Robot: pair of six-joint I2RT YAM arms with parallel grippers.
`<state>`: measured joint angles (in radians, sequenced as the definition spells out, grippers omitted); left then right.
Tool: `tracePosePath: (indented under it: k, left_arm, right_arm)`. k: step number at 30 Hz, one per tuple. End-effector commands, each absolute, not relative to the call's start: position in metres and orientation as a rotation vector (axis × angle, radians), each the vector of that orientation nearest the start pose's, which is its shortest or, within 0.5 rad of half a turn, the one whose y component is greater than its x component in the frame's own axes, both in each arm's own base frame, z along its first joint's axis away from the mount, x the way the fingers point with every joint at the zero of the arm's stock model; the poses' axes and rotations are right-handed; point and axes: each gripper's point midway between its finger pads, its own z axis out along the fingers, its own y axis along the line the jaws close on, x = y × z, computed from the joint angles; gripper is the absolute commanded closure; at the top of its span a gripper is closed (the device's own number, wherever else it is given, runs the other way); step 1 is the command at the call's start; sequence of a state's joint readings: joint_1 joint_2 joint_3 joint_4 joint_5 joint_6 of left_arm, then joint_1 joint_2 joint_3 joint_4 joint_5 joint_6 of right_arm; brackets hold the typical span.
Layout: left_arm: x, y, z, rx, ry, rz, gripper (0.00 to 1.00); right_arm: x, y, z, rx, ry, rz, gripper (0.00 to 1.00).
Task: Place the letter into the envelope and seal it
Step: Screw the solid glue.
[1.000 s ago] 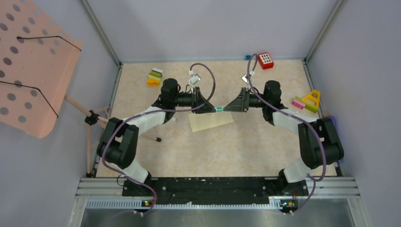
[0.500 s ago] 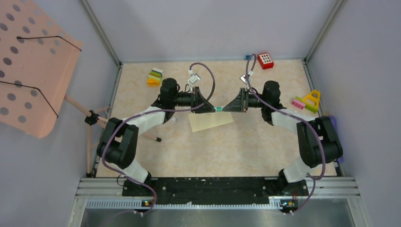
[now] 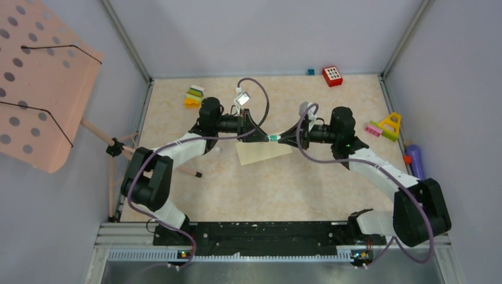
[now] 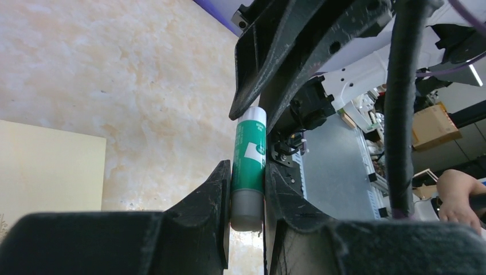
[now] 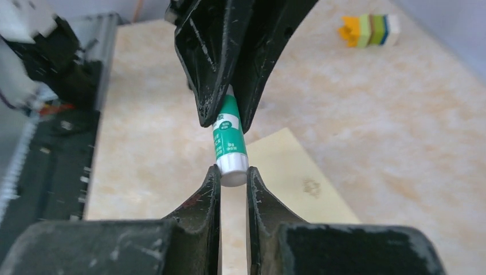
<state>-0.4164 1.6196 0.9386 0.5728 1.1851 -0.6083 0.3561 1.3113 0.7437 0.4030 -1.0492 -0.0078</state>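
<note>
Pale yel. envelope [image 3: 263, 152], flat, mid-workspace, slightly skewed, faint mark mid-face

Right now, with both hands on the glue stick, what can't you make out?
- Top view: the envelope, its far edge and flap partly under the left hand and right hand; whether the letter is inside cannot be told.
- Left wrist view: most of the envelope, cut off by the frame edge and the hand's own body.
- Right wrist view: the glue stick, label print too small and blurred.
</note>
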Motion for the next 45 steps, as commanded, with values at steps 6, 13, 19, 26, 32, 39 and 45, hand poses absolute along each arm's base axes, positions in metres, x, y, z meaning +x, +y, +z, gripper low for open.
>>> tracePosePath:
  k: [6,13,19,26,32,39,45]
  left_arm:
    - [0.284,-0.313,0.225,0.803,1.72,-1.678,1.0]
    - [0.283,-0.312,0.228,0.81,1.707,-1.668,1.0]
    - [0.283,-0.31,0.231,0.819,1.69,-1.643,1.0]
    - [0.283,-0.309,0.234,0.822,1.675,-1.619,1.0]
    - [0.283,-0.308,0.236,0.828,1.667,-1.604,1.0]
    - [0.283,-0.309,0.234,0.829,1.672,-1.609,1.0]
    - [0.282,-0.309,0.234,0.831,1.669,-1.61,1.0]
  right_arm:
    - [0.262,0.264,0.205,-1.412,0.903,0.571,0.66]
    - [0.271,0.25,0.224,-1.312,0.995,0.545,0.53]
    - [0.254,0.244,0.258,-1.069,1.347,1.167,0.5]
    - [0.266,0.253,0.243,-0.694,1.758,1.576,0.54]
    - [0.271,0.253,0.227,-0.578,1.839,1.649,0.54]
    - [0.278,0.256,0.216,-0.526,1.882,1.702,0.59]
    - [0.278,0.258,0.217,-0.505,1.878,1.762,0.64]
